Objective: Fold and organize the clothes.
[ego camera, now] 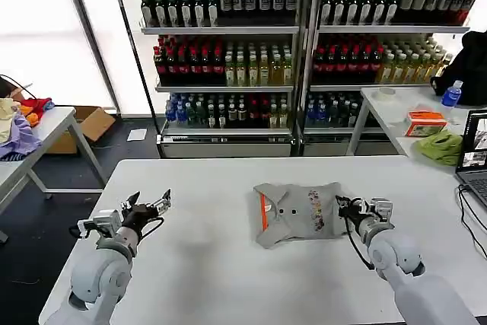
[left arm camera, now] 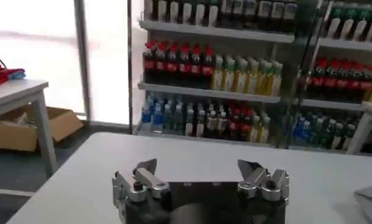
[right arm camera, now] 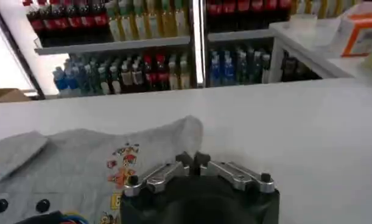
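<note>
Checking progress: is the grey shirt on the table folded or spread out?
Folded. The grey shirt lies as a compact bundle on the white table, sleeves tucked in, its orange strip along one edge.

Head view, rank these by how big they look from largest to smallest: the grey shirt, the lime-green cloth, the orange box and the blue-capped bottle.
1. Grey shirt, by far the largest.
2. Lime-green cloth.
3. Orange box, close to the cloth, so those two are unsure.
4. Blue-capped bottle, the smallest.
The last three sit farther from the camera, which shrinks them.

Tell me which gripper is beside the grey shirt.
The right gripper, fingers shut, sits at the edge of the folded grey shirt; the left gripper hangs open over bare table, well apart.
</note>
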Motion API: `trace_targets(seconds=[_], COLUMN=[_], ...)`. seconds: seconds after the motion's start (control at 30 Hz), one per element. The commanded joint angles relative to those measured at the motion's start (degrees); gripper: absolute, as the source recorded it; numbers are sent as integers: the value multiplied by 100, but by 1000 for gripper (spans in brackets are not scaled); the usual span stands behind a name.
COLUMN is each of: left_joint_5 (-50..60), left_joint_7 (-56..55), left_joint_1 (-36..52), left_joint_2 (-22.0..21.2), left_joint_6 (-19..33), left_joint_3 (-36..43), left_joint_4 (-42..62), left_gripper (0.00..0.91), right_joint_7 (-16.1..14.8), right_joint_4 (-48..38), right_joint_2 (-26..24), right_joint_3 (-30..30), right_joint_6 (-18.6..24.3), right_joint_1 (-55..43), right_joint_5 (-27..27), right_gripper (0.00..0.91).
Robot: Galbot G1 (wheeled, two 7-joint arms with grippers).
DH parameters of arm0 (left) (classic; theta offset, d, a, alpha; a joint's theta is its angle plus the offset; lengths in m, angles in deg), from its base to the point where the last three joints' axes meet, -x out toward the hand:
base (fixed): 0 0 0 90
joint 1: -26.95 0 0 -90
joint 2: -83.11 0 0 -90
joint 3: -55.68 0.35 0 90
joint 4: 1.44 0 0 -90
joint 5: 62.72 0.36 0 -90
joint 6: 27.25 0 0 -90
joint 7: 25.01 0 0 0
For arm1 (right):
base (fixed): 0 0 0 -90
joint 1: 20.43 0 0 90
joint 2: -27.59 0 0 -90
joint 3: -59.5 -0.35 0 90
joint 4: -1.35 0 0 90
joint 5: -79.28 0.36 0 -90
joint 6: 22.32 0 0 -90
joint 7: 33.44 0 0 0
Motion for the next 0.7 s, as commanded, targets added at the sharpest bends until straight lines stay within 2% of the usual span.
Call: trace_targets(seconds=[0.03,0.17,0.23,0.33,0.4,0.47,0.57,0.7], left_joint_5=[23,79,88,86,79,81,89,101], left_joint_7=[43,40,31,28,31,34,35,33], left_joint_1=[-60,-76,-96,-143,-193,-261,-335,-382], left_joint_2=[-35,-128,-148,-143,-125,-108,-110,-113], left_joint_6=[-4,-4,-6,-6,-5,-4,-4,-4], left_joint_3=[65,153,159,123,80,46,32,0], left_joint_4=[-25,-67,-95,-152,-191,-224,-270,-299], left_gripper=[907,907,907,907,907,907,907,907], right_joint_7=[-220,-157,-33,471,777,859,931,925], right_joint_4=[1419,2001,2218,2269,2127,1946,1750,1665], right_joint_2=[63,40,-17,-108,-180,-247,-269,-257], right_joint_3=[-743,-782,-718,-617,-618,-606,-566,-523], right_joint_6=[291,310,150,-215,-244,-250,-253,-254], right_joint_1=[854,1272,1501,1742,1771,1807,1834,1848], right_joint_5=[-1096,-1124,-791,52,690,1074,1367,1475], right_gripper=[907,907,907,907,907,907,907,907])
